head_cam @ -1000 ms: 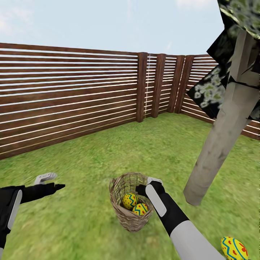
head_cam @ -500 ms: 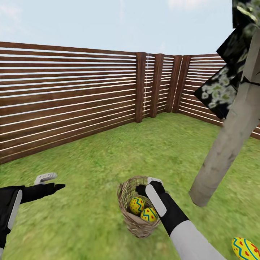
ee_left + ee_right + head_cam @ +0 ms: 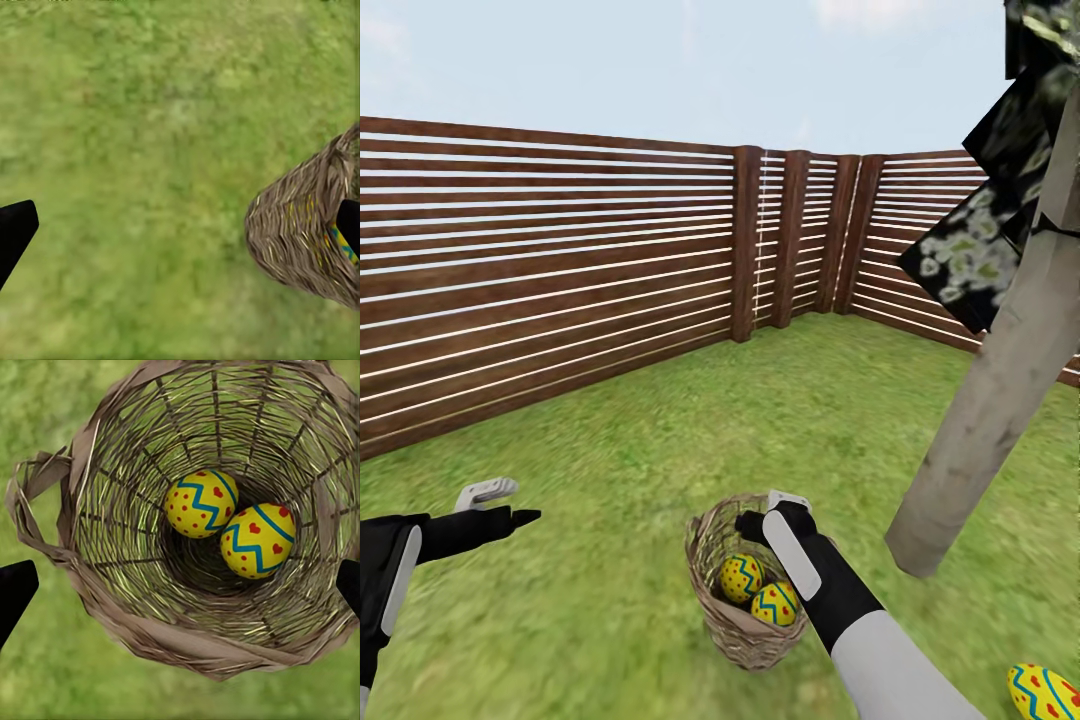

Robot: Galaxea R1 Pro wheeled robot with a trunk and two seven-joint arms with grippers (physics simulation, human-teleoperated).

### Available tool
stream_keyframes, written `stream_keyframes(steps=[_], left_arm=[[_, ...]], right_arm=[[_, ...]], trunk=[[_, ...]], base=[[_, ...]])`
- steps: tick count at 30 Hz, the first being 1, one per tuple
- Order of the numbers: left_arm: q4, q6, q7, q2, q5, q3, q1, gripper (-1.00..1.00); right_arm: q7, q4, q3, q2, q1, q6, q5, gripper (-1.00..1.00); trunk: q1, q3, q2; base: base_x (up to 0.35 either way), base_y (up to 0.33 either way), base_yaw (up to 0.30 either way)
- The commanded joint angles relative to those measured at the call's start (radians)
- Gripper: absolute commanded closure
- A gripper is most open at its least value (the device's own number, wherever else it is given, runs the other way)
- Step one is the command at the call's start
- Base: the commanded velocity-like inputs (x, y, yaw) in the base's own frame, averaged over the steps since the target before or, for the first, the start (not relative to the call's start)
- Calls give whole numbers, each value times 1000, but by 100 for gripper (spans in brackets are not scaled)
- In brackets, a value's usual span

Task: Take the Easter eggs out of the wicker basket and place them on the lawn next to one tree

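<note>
The wicker basket (image 3: pixel 743 610) stands on the lawn (image 3: pixel 660 440) and holds two Easter eggs (image 3: pixel 741 577) (image 3: pixel 776 603), yellow with blue zigzags and red marks. My right gripper (image 3: pixel 770 510) hangs open just above the basket's mouth, nothing between its fingers. In the right wrist view the basket (image 3: pixel 112 577) is seen from above, with both eggs (image 3: pixel 201 504) (image 3: pixel 257 540) at its bottom between the open gripper's (image 3: pixel 180 585) tips. A third egg (image 3: pixel 1043 693) lies on the grass near the tree (image 3: pixel 985 430). My left gripper (image 3: pixel 505 503) is open over bare grass, left of the basket (image 3: pixel 300 232).
A brown slatted fence (image 3: pixel 560 280) with thick posts runs behind the lawn and turns a corner at the back. The tree's dark foliage (image 3: pixel 980 240) hangs at the upper right. Open grass stretches between the fence and the basket.
The whole view has shifted, so the basket and tree sit further right and lower in the picture. My right gripper now stands more over the basket's mouth. Both grippers stay open.
</note>
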State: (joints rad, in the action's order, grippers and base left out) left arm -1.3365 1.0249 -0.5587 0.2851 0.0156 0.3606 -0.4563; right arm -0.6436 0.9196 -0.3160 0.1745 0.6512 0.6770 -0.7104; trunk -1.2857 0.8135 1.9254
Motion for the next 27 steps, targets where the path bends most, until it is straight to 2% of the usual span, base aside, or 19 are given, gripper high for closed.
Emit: stream_keyframes(steps=[1,16,27], left_arm=[[-1,5,-5,0,2,1,-1,-100],[-1,7,-4,-2,3,0,-1,-100],[-1,9,-4,-3,4,1,-1,-100]], right_arm=[[-10,1,-1,0,1,1,-9,-100],[-10,-20,0,0,1,1,-9,-100],[-11,-29,-1,0,1,1,-9,-100]], trunk=[[0,1,0],[-54,45,98],[-54,45,98]], base=[[5,0,-11],[1,0,-1],[0,0,0]])
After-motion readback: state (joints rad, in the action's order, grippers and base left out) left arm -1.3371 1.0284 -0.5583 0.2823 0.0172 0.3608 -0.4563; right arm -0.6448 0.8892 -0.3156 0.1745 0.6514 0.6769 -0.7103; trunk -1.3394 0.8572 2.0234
